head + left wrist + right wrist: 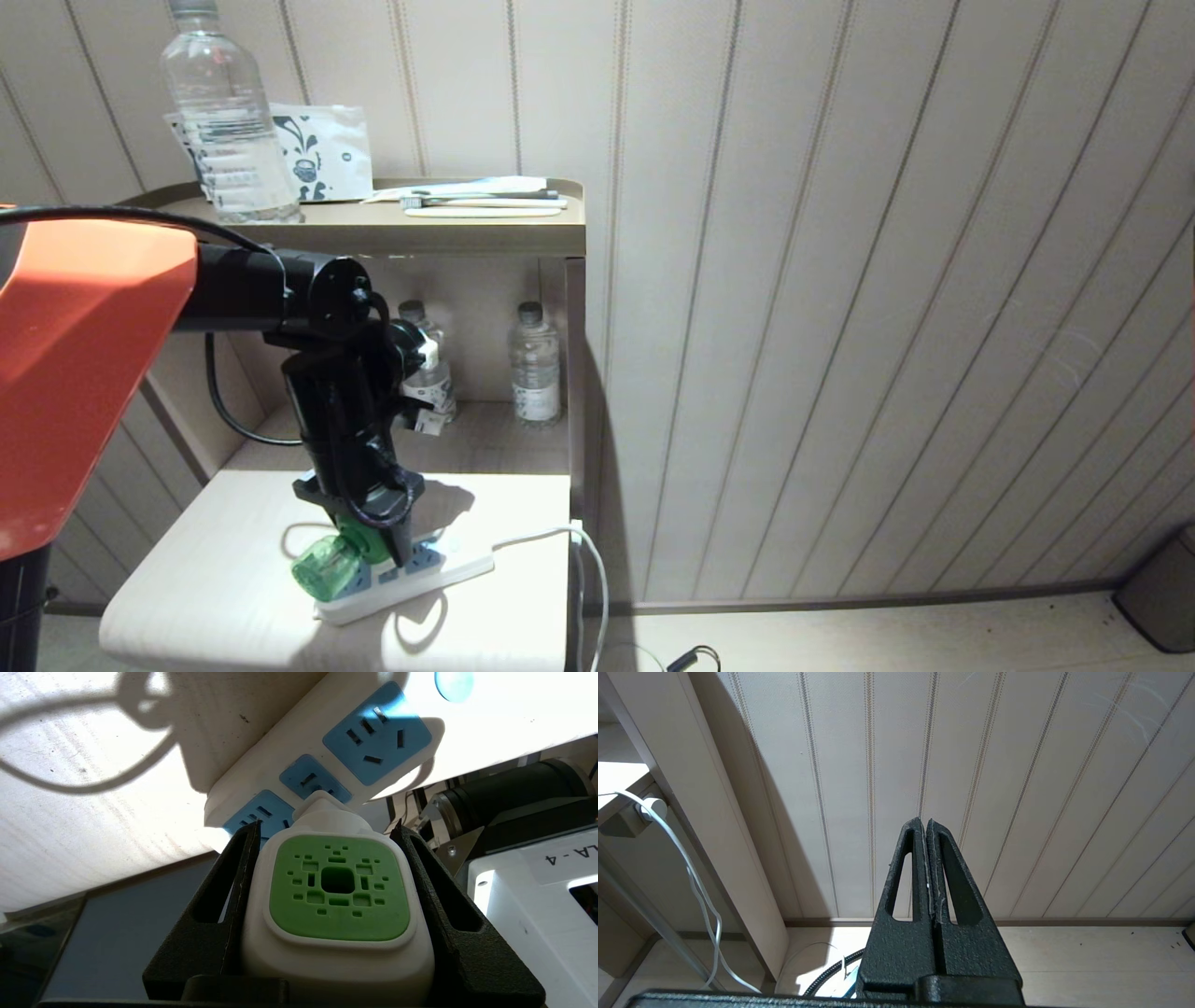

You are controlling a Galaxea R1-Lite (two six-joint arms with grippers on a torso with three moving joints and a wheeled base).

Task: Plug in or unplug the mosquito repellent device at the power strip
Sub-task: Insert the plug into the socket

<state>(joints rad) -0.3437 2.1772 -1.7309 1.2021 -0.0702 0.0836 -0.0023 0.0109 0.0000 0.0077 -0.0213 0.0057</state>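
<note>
Here, left hand [334, 896] clamps the device [336, 914] at the strip [327, 760] on the bench [233, 523]; plug meets the middle socket, seating depth unclear; release or withdrawal apparently remains; right hand [927, 828] closed, empty.

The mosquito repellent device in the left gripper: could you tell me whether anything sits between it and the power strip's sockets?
Nothing visible does. The left gripper holds the mosquito repellent device with its plug end at the middle socket of the power strip.
</note>
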